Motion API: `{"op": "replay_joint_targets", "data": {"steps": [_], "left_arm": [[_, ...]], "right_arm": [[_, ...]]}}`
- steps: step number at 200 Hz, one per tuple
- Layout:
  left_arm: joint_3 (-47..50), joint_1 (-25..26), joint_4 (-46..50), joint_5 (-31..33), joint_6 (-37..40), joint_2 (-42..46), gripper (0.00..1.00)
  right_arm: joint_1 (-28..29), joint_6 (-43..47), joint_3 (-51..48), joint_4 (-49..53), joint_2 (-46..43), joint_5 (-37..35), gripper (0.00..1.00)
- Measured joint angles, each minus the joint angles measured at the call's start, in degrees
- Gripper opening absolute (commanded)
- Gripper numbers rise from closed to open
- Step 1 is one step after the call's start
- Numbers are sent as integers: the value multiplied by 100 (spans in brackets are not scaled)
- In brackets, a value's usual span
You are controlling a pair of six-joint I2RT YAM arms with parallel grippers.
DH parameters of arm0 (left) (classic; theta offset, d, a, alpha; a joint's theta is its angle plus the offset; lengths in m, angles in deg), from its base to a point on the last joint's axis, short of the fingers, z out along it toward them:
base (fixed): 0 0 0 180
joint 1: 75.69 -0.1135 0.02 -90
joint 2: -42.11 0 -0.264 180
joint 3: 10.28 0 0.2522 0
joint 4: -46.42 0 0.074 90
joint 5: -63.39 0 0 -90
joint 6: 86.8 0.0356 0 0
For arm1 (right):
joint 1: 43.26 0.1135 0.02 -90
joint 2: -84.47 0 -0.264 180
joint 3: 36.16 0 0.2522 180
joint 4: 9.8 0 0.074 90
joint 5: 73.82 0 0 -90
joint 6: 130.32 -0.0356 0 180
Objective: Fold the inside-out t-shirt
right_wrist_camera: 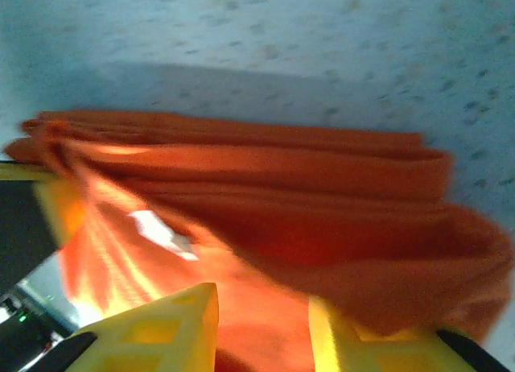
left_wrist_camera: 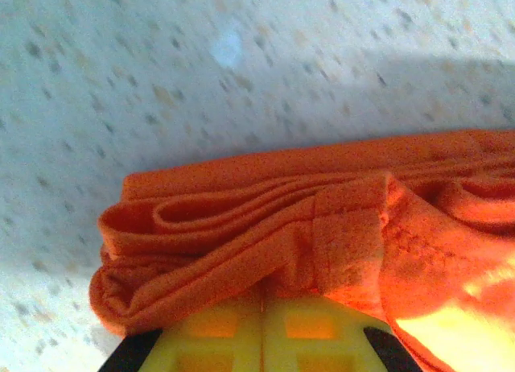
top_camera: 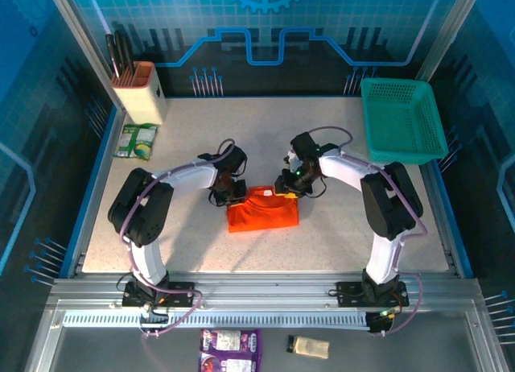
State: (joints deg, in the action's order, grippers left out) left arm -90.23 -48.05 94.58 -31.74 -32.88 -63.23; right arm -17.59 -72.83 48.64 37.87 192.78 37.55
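Two arms bend inward over the folded t-shirt (top_camera: 262, 211), the left gripper (top_camera: 235, 195) pinching its far edge and the right gripper part open there; a basket (top_camera: 402, 121) sits far right.

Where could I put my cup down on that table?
Bare tabletop: far side between the knife block and the green basket, and the near edge between the arm bases. Crowded middle: left pincer and right pincer meet at the orange t-shirt.
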Motion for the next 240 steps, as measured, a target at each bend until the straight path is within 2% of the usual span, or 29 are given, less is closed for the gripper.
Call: {"op": "replay_joint_targets", "data": {"steps": [22, 51, 81, 107, 128, 150, 201, 240], "left_arm": [[-155, -168, -24, 83, 136, -109, 7], [-306, -326, -35, 90, 348, -107, 11], [-385, -372, 98, 129, 472, 160, 19], [-247, -522, 175, 35, 549, 533, 32], [76, -723, 201, -160, 643, 758, 39], [339, -874, 199, -437, 785, 767, 42], [374, -885, 138, -997, 1021, 317, 37], [367, -883, 44, -1172, 1058, 59, 17]], "right_arm": [[-179, -28, -4, -63, 334, 39, 34], [-245, -28, -55, -245, 184, 157, 37], [-245, 66, -223, -33, -540, 17, 41], [-262, 203, -332, 149, -1141, -162, 41], [-286, 262, -566, 219, -1320, -179, 42], [-286, 280, -789, 275, -1316, -157, 41], [-286, 275, -857, 289, -1316, -120, 41], [-286, 254, -992, 293, -1325, -122, 41]]}}
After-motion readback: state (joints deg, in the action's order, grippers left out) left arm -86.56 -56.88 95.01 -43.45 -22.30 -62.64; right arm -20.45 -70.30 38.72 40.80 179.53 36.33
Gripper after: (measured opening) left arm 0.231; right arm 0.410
